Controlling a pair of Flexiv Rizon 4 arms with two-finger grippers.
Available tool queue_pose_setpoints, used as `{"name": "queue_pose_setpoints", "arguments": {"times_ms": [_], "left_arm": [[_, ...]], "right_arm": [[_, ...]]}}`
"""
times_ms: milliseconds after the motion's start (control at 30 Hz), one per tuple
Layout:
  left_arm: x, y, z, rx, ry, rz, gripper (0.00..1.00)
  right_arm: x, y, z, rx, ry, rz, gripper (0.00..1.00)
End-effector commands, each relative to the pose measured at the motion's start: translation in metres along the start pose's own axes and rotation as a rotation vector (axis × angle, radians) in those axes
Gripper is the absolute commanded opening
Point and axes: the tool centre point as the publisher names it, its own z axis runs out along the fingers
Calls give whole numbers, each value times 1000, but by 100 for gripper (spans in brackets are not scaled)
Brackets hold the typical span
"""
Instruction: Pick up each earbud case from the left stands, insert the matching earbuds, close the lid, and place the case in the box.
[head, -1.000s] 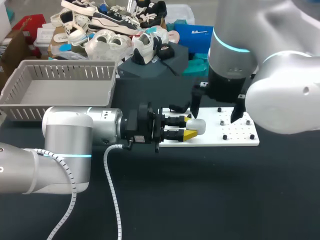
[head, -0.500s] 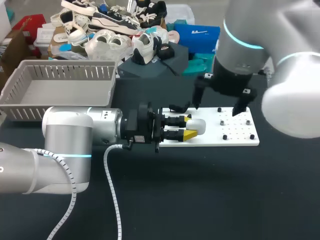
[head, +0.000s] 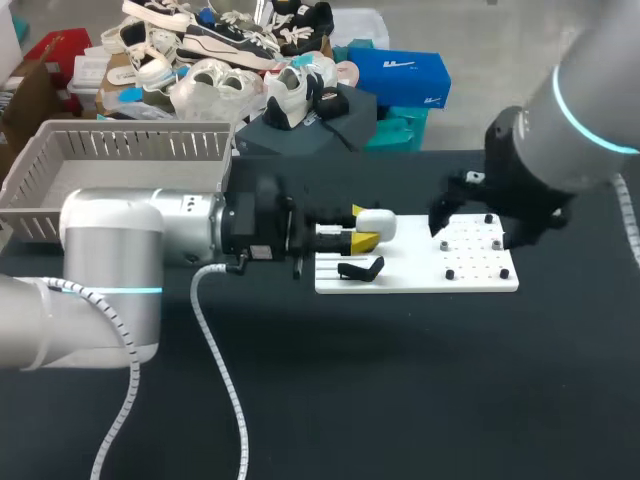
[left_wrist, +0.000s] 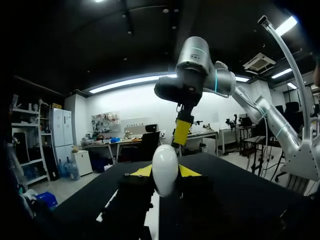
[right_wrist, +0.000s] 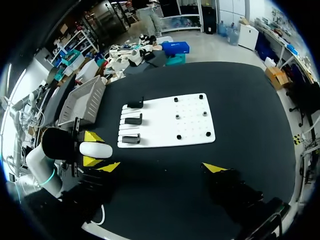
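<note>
**Case gripped by the left gripper at the board's left end**

I'm seeing my left gripper (head: 362, 233) clamping the white earbud case (head: 376, 224) between its 2 yellow tips, 1 on each side. In the left wrist view the case is standing upright between them. The left arm is lying level, coming in from the left. It is holding the case clear of the black table (head: 400, 380), by the far left end of the white board (head: 470, 282).

3 black stands (right_wrist: 133, 120) are sitting in a row along the board's left edge. Small pegs (right_wrist: 177, 117) are dotting its right half.

My right gripper (right_wrist: 161, 167) is hanging high over the right part of the board, its fingers spread wide and gripping nothing.

The grey basket (head: 130, 130) is sitting at the far left of the table, just beside the left arm and apart from the case.
</note>
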Motion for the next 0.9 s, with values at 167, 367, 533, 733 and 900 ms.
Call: {"name": "queue_pose_setpoints", "arguments": {"times_ms": [167,367,533,733,900], "left_arm": [[-26,-3,-31,-42,71,-8,0],[-35,12,-62,-142,108,-34,0],[-41,25,-86,-235,133,-46,0],[-41,45,-120,-369,190,-54,0],[-40,65,-139,-450,219,-52,0]], "right_arm": [[7,-20,-8,-62,-177,-15,100],[7,-20,-8,-62,-177,-15,100],[7,-20,-8,-62,-177,-15,100],[7,-20,-8,-62,-177,-15,100],[7,-20,-8,-62,-177,-15,100]]}}
